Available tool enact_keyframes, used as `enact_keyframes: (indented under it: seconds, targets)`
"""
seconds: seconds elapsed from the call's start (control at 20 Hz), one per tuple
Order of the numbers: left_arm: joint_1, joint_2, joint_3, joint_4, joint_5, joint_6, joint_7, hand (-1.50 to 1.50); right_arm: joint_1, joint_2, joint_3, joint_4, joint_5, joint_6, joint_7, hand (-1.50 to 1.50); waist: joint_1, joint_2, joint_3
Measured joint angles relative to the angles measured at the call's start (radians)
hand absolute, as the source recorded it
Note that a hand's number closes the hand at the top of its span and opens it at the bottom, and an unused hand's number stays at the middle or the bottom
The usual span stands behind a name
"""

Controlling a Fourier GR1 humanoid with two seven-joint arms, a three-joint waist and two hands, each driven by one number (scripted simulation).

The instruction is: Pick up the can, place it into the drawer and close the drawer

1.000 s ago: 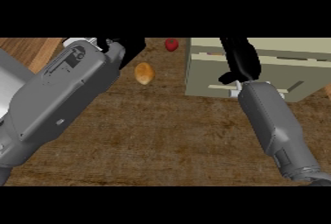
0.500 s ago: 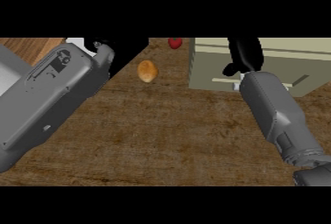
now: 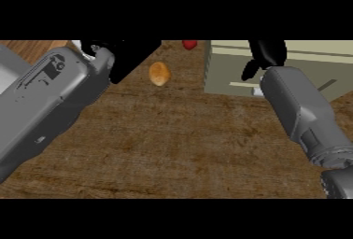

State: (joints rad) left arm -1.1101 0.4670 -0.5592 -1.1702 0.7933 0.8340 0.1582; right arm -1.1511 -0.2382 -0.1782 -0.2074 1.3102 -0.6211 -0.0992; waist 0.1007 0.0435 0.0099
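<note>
Reaching over the pale drawer unit [image 3: 228, 70], the right hand [image 3: 265, 53] has fingers curled, contents hidden. Left hand [image 3: 127, 53] near a bread roll [image 3: 159, 73]; can't tell its grip.

Brown woodgrain counter [image 3: 172, 149], pale beige drawer [image 3: 228, 70], orange bread [image 3: 159, 73]

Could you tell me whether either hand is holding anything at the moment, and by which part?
It cannot be told. The right hand reaches over the drawer unit and the left hand sits at the top edge; no can shows in either.
</note>
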Motion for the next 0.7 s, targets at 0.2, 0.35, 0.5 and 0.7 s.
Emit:
enact_keyframes:
  seconds: [0.2, 0.35, 0.5, 0.7]
  targets:
    - [0.017, -0.008, -0.008, -0.021, -0.01, 0.012, 0.003, -1.5, -0.024, -0.008, -0.04, 0.031, -0.047, 0.067, -0.091, -1.5, 0.001, 0.005, 0.004]
    - [0.035, -0.012, -0.01, -0.04, -0.012, 0.016, 0.001, -1.5, -0.03, -0.007, -0.111, 0.037, -0.121, 0.111, -0.165, -1.5, -0.001, 0.004, 0.004]
    - [0.042, -0.007, -0.007, -0.054, -0.013, 0.018, 0.002, -1.5, -0.037, -0.005, -0.202, 0.035, -0.219, 0.169, -0.232, -1.5, -0.005, -0.001, 0.004]
    - [0.053, 0.004, -0.007, -0.073, -0.017, 0.02, 0.013, -1.5, -0.042, 0.004, -0.308, 0.029, -0.33, 0.221, -0.301, -1.5, -0.009, -0.003, 0.003]
